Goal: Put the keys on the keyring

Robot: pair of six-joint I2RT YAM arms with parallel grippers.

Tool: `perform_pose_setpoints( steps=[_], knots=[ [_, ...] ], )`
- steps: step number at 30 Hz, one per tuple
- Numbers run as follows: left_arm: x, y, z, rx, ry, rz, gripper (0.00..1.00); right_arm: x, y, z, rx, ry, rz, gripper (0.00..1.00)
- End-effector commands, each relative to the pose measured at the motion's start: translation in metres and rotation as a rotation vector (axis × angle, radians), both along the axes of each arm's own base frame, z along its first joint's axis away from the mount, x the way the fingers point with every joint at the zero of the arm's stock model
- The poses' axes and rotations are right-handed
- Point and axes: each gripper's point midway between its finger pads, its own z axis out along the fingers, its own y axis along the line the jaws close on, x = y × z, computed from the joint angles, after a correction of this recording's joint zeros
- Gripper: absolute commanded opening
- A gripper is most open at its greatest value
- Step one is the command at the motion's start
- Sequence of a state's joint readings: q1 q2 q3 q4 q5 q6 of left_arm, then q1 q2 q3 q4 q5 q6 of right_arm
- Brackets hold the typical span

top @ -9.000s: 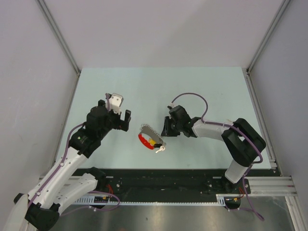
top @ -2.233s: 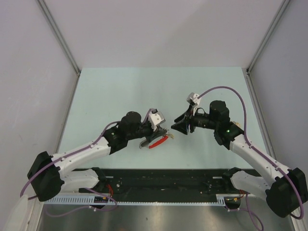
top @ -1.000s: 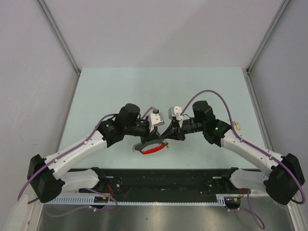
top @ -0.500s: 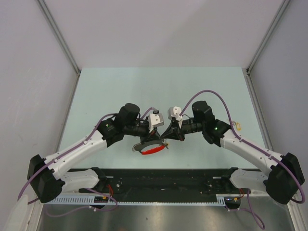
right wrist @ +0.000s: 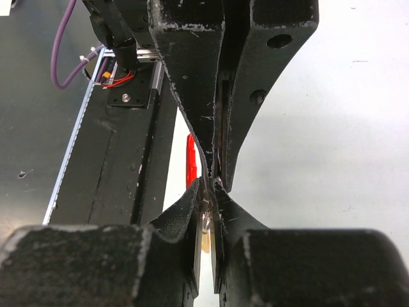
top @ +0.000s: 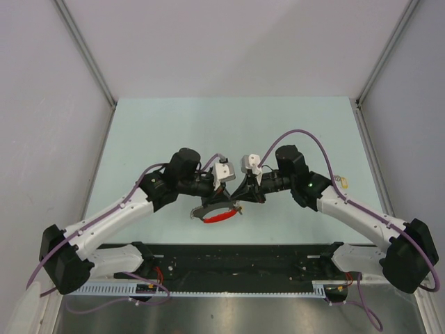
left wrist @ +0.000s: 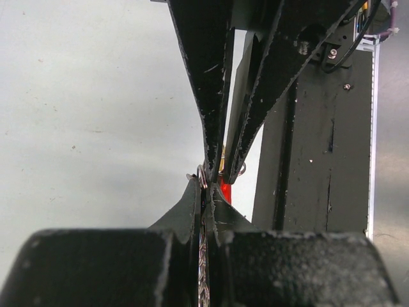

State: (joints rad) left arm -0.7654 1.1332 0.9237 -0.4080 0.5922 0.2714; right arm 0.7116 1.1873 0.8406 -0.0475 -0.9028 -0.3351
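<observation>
Two seconds back the arms are apart; now the left gripper and right gripper meet tip to tip well above the table, barely shifting over the last half second. The left is pinched on the keyring by its strap, red band hanging below and the ring at its tips. The right is clamped on a key. Coarse approach looks finished; fine threading seems underway, with a key already hanging at the ring.
</observation>
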Motion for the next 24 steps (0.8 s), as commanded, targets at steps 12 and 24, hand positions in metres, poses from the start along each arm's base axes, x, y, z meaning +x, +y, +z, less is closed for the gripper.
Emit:
perform_pose_setpoints(
  steps=[12,24],
  knots=[
    [-0.006,-0.002,0.046,-0.133,-0.091,-0.073,0.0,0.006,0.003,0.001,-0.019,-0.013,-0.017,0.0],
    [-0.015,0.002,0.035,-0.107,-0.079,-0.115,0.01,0.018,-0.006,0.039,0.059,-0.094,-0.132,0.21]
  ],
)
